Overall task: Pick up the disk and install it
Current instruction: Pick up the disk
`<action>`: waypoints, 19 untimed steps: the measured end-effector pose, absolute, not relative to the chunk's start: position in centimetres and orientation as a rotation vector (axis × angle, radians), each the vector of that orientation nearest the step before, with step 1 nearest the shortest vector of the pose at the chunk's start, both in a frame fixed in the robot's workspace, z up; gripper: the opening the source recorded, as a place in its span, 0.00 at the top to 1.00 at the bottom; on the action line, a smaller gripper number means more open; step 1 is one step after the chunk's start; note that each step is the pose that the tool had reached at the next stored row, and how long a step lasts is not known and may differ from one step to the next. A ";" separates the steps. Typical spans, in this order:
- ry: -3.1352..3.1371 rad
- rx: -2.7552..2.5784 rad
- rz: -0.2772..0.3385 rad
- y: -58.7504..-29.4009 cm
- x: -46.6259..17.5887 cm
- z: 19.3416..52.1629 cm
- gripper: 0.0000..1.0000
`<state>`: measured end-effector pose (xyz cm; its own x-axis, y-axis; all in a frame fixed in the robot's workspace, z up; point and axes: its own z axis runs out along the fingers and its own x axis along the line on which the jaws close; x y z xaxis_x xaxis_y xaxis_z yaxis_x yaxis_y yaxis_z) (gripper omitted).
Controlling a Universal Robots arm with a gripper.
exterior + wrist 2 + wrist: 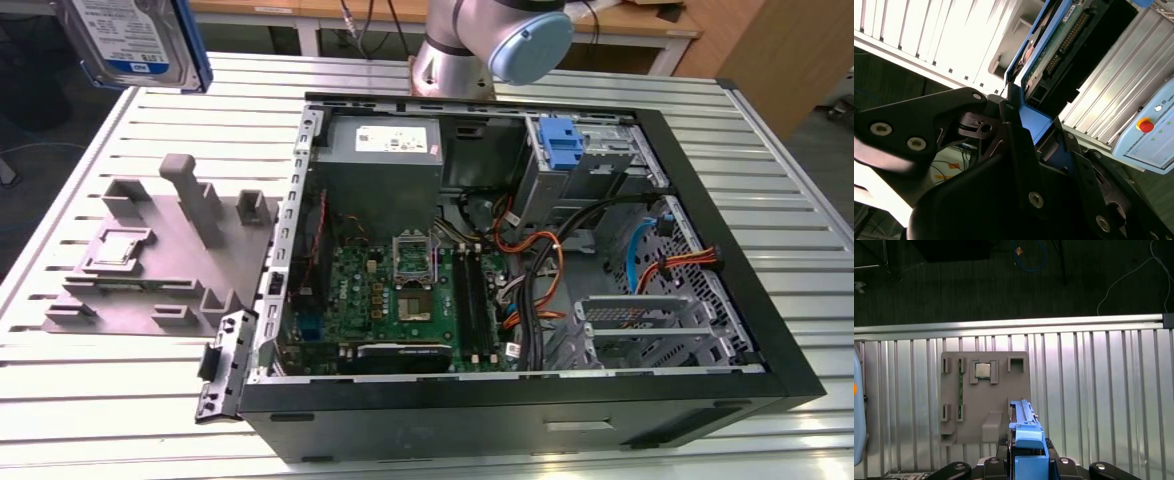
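The disk (134,40) hangs at the exterior view's left, apart from the open computer case (534,425).

PC case (507,420) open on slatted table (120,400); grey fixture (147,270) beside case, the exterior view's left; PSU (384,140) inside case.

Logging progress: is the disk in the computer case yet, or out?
Out. The disk is clamped in the gripper, raised over the table near the grey fixture, apart from the open case.
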<state>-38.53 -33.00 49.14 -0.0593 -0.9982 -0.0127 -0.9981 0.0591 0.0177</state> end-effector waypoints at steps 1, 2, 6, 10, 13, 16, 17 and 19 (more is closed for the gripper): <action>-2.284 2.153 -0.034 -33.0 -38.4 49.1 0.64; -2.284 2.152 -0.034 -33.0 -38.4 49.1 0.64; -2.284 2.153 -0.034 -33.0 -38.3 49.1 0.64; -2.284 2.153 -0.034 -33.0 -38.2 49.1 0.64; -2.284 2.153 -0.034 -33.0 -38.1 49.1 0.64; -2.284 2.153 -0.034 -33.0 -38.0 49.1 0.64; -2.284 2.153 -0.034 -33.0 -38.0 49.1 0.64; -2.284 2.153 -0.034 -33.0 -37.9 49.1 0.64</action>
<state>-37.86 -33.01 49.14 -0.0592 -0.9982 -0.0127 -0.9981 0.0590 0.0177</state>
